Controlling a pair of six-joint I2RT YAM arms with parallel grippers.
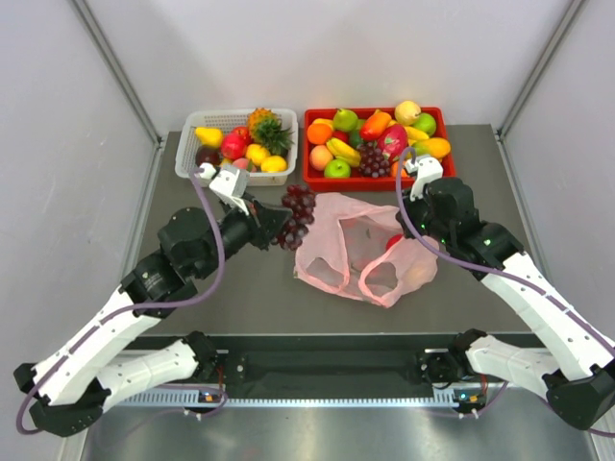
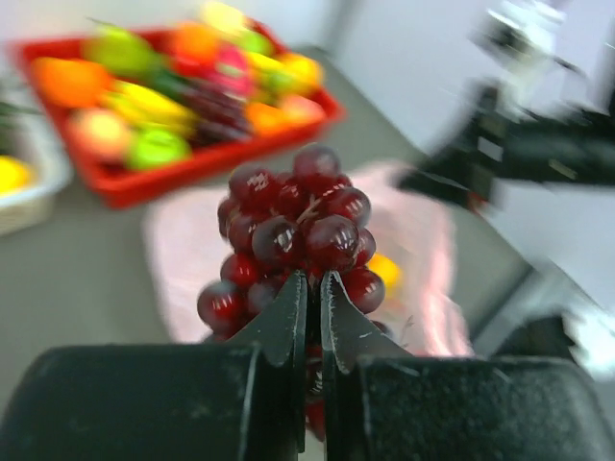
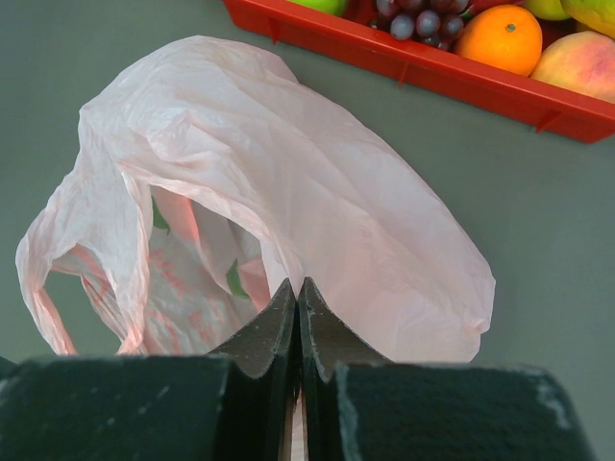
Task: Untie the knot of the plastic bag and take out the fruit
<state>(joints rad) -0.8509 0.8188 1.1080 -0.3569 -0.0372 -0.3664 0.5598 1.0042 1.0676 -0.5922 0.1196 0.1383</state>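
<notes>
1. Hanging in the left gripper (image 1: 277, 233) in the top view, a dark grape bunch (image 1: 296, 216) is just left of the plastic bag (image 1: 336, 254). The pink bag lies on the table in front of the red tray (image 1: 327, 183), its two handle loops open and apart. Reddish fruit (image 1: 395, 242) shows inside. The right gripper (image 1: 404, 229) meets the bag's right side. A white basket (image 1: 184, 154) of fruit stands left of the tray.
2. In the left wrist view, the left gripper (image 2: 312, 288) has its fingers clamped on the grape bunch (image 2: 298, 235), with the blurred bag (image 2: 183, 259) behind.
3. In the right wrist view, the right gripper (image 3: 298, 293) has its fingers pressed together with a sliver of pink plastic pinched between them. The bag (image 3: 317, 182) spreads ahead, and the red tray (image 3: 423, 67) lies beyond it.
</notes>
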